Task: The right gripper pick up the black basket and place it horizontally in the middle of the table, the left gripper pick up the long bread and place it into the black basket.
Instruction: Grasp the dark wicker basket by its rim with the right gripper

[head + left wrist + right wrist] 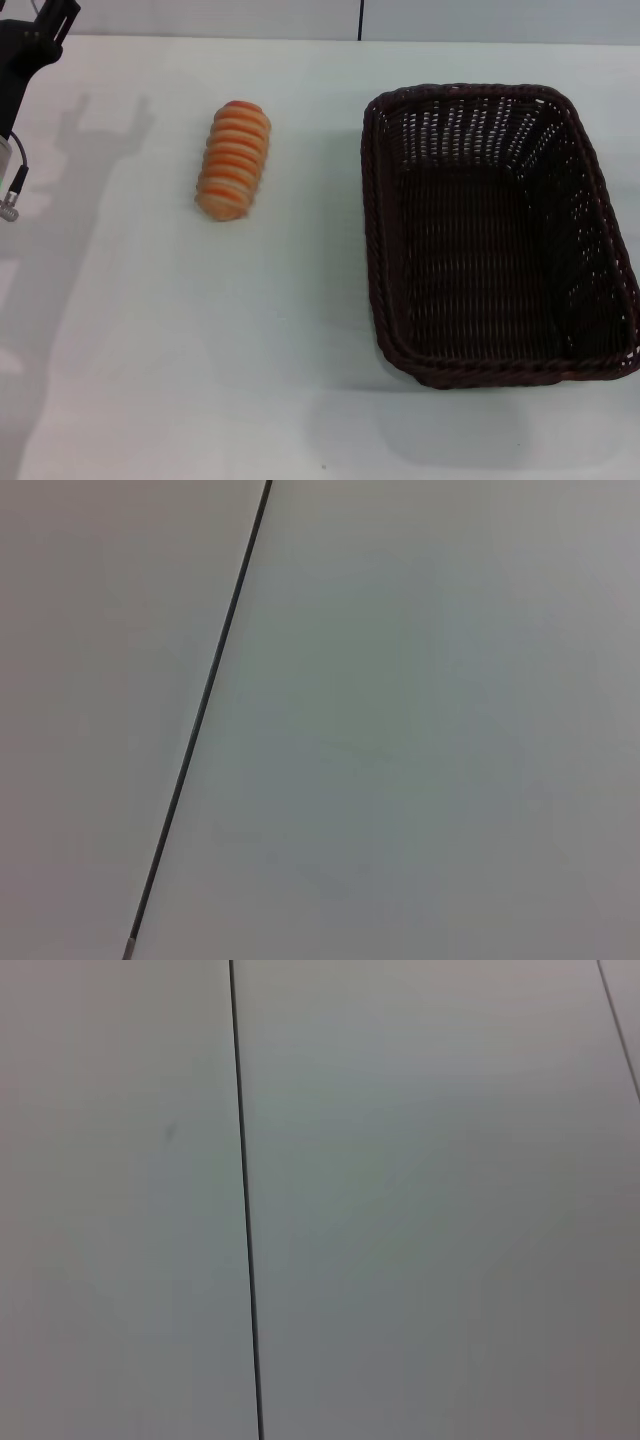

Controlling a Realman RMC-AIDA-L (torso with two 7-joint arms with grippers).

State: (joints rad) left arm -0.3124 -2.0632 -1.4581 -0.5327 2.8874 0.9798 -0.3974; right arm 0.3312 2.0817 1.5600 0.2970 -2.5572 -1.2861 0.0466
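The black basket (500,235) stands empty on the right side of the white table (200,350), its long side running away from me. The long bread (233,160), tan with orange ridges, lies on the table to the left of the basket, well apart from it. My left gripper (45,25) shows only partly in the head view's far left corner, raised and away from the bread. My right gripper is out of view. Both wrist views show only a plain pale surface with a thin dark seam (200,715) (245,1200).
A small cable plug (10,205) hangs from the left arm at the table's left edge, and the arm's shadow falls on the table beside it. A dark vertical seam (360,18) marks the wall behind the table.
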